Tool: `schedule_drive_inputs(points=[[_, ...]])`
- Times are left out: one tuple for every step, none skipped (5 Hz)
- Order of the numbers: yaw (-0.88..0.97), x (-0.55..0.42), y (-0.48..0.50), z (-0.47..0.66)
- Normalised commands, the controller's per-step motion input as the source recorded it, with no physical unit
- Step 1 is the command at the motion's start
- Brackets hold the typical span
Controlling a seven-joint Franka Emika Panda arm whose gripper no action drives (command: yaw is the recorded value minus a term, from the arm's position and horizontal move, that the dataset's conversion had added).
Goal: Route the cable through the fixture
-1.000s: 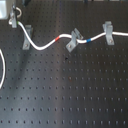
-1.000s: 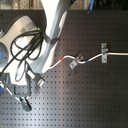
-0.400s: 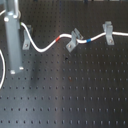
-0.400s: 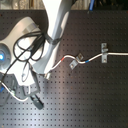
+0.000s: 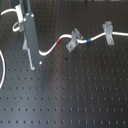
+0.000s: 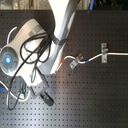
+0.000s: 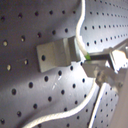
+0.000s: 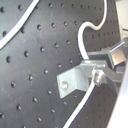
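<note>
I'm low over the worktop (image 5: 75,95), gripper (image 5: 34,66) down by the first exterior view's left edge, where the cable (image 5: 47,50) loops around before running off toward the clips. Both wrist views show my jaws narrow, pinched on the cable (image 7: 95,75) right beside a small bracket (image 7: 55,54); I judge I'm holding it there to feed that stretch into the bracket's slot. The cable's red band (image 5: 60,38) sits just before the middle clip (image 5: 73,39), and its blue band (image 5: 88,40) just past it, so that section looks threaded already. From there it runs on through the far clip (image 5: 107,33) and out the first exterior view's right edge. In the second exterior view my arm (image 6: 60,35) hides the grasp point. No containers here, only the clips holding the cable; slack lies in a loose curve at the first exterior view's left. Whether the cable is seated in the near bracket I can't tell.
</note>
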Motion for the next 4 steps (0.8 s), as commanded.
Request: schedule_drive_inputs(points=[[-0.73, -0.153, -0.260, 0.00], [-0.86, -0.090, -0.072, 0.06], [-0.49, -0.171, 0.177, 0.07], [-0.27, -0.170, 0.217, 0.12]])
